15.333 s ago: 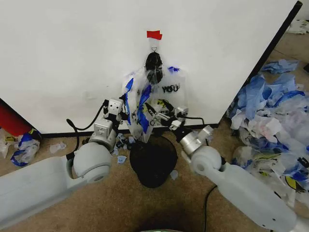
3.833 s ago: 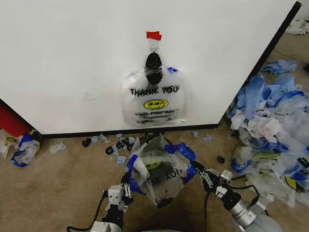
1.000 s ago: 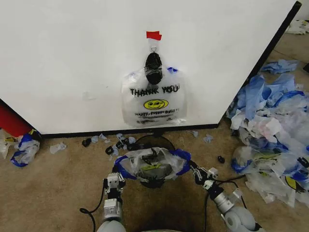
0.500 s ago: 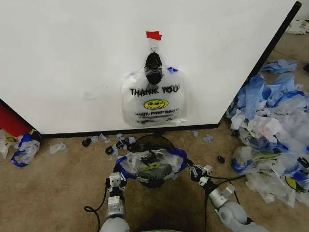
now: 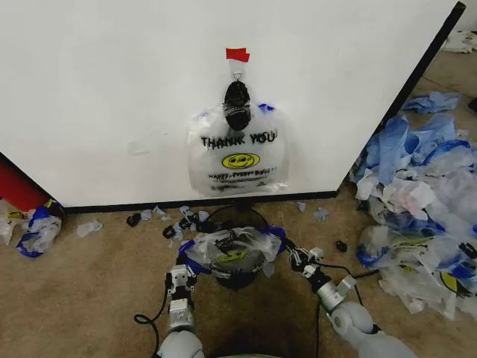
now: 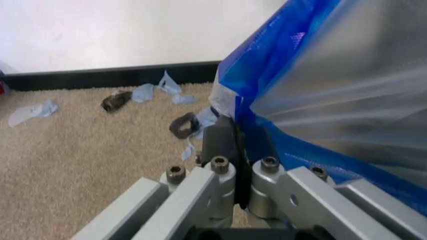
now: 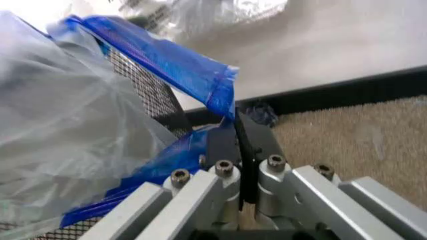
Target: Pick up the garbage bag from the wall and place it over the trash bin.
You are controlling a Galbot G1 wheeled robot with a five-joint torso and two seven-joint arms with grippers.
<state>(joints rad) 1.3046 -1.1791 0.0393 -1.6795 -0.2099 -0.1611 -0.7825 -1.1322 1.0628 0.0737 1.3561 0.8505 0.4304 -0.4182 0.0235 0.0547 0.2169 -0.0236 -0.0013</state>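
Left tool (image 5: 181, 262) clamped; right tool (image 5: 291, 256) clamped, both low.

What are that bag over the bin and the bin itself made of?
The thin see-through garbage bag with blue handles looks like glossy plastic film: it crinkles, shines, and the bin shows through it. The small round black mesh trash bin seems to be wire mesh, probably painted metal; the right wrist view shows its fine grid. The left tool and right tool each pinch a blue handle.

Garbage bag (image 5: 232, 250) clear, blue-handled; trash bin (image 5: 238, 277) black mesh.
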